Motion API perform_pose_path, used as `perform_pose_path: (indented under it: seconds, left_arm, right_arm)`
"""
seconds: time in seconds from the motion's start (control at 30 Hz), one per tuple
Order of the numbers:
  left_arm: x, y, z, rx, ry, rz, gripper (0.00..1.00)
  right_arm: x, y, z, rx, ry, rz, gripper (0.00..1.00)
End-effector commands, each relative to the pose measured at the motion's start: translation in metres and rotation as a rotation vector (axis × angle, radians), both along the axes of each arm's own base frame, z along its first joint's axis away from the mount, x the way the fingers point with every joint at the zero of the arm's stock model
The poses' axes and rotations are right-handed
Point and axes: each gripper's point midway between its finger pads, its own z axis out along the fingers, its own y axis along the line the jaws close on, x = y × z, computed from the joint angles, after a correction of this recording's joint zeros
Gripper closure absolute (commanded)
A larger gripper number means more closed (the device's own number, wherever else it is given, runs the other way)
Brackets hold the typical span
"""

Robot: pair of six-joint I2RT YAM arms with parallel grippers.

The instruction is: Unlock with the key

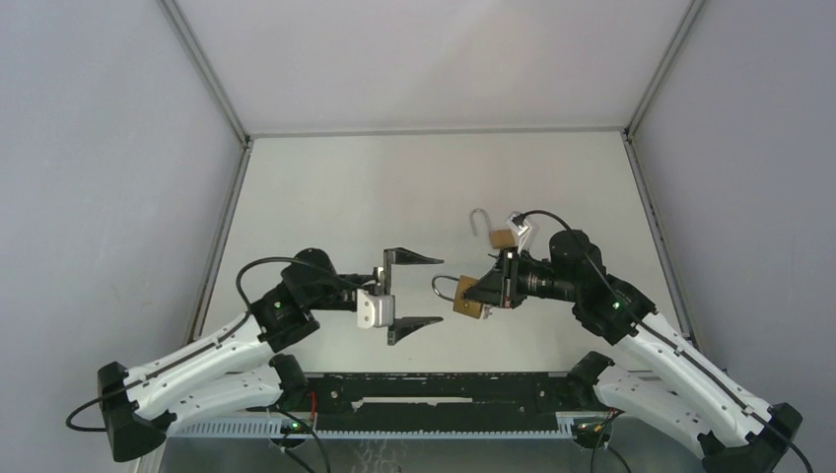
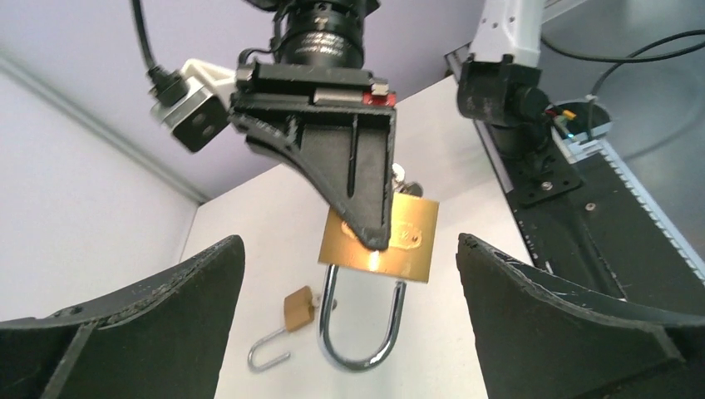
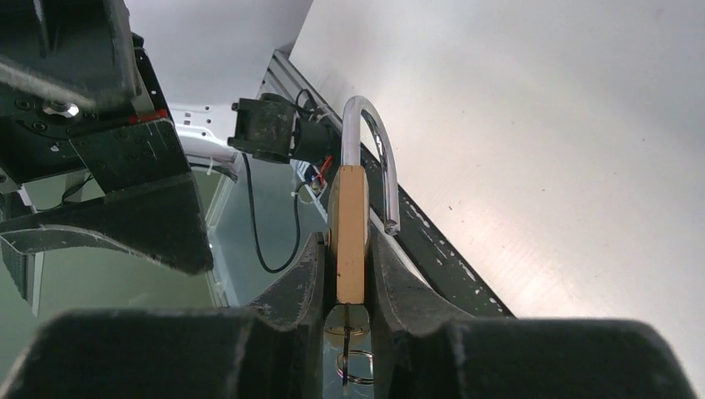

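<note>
My right gripper [image 1: 480, 294] is shut on the flat sides of a brass padlock [image 1: 467, 307], held above the table. In the right wrist view the padlock [image 3: 350, 233] stands edge-on between the fingers [image 3: 303, 278]. Its steel shackle [image 3: 372, 141] has one leg end hanging free beside the body. A key [image 3: 347, 322] with a ring [image 3: 356, 367] sticks out of the padlock's underside. My left gripper [image 1: 439, 291] is wide open and holds nothing. It faces the padlock [image 2: 391, 241] and shackle [image 2: 362, 337] from the left, apart from them.
A second, smaller brass padlock [image 1: 501, 237] with its shackle [image 1: 480, 222] swung open lies on the white table [image 1: 355, 197] behind the right gripper; it also shows in the left wrist view as a small padlock [image 2: 298, 309]. Grey walls enclose the table.
</note>
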Motion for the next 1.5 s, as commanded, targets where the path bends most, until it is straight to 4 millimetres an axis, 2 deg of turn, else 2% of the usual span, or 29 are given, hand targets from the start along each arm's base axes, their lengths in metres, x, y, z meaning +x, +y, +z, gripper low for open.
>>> perform_pose_path:
  seconds: [0.0,0.1,0.2,0.43,0.67,0.9,1.17,1.3,1.47]
  left_arm:
    - [0.018,0.011,0.000,-0.032,0.045,0.148,0.00]
    - [0.023,0.018,-0.004,-0.041,0.030,0.192,0.00]
    - [0.019,0.023,-0.012,-0.034,-0.014,0.184,0.01]
    - [0.015,0.031,-0.025,-0.007,-0.061,0.177,0.17]
    - [0.008,0.031,-0.035,-0.015,-0.079,0.141,0.28]
    - [0.006,0.027,-0.041,-0.004,-0.084,0.116,0.32]
    - [0.006,0.021,-0.032,-0.013,-0.080,0.095,0.41]
    - [0.012,0.014,-0.029,-0.032,-0.040,0.112,0.35]
    - [0.008,0.010,-0.016,-0.093,-0.018,0.085,0.35]
  right_arm:
    - [0.003,-0.004,0.043,0.087,-0.124,0.011,1.00]
    - [0.005,-0.008,0.048,0.087,-0.126,0.001,1.00]
    - [0.006,-0.012,0.051,0.083,-0.124,-0.007,1.00]
    - [-0.004,-0.011,0.060,0.108,-0.085,0.032,1.00]
    - [-0.020,-0.009,0.074,0.147,-0.034,0.107,1.00]
    - [-0.026,-0.005,0.088,0.191,0.002,0.145,1.00]
    - [-0.029,-0.002,0.095,0.221,0.020,0.174,1.00]
    - [-0.034,-0.001,0.096,0.226,0.005,0.212,1.00]
    - [-0.037,-0.002,0.092,0.213,-0.019,0.238,1.00]
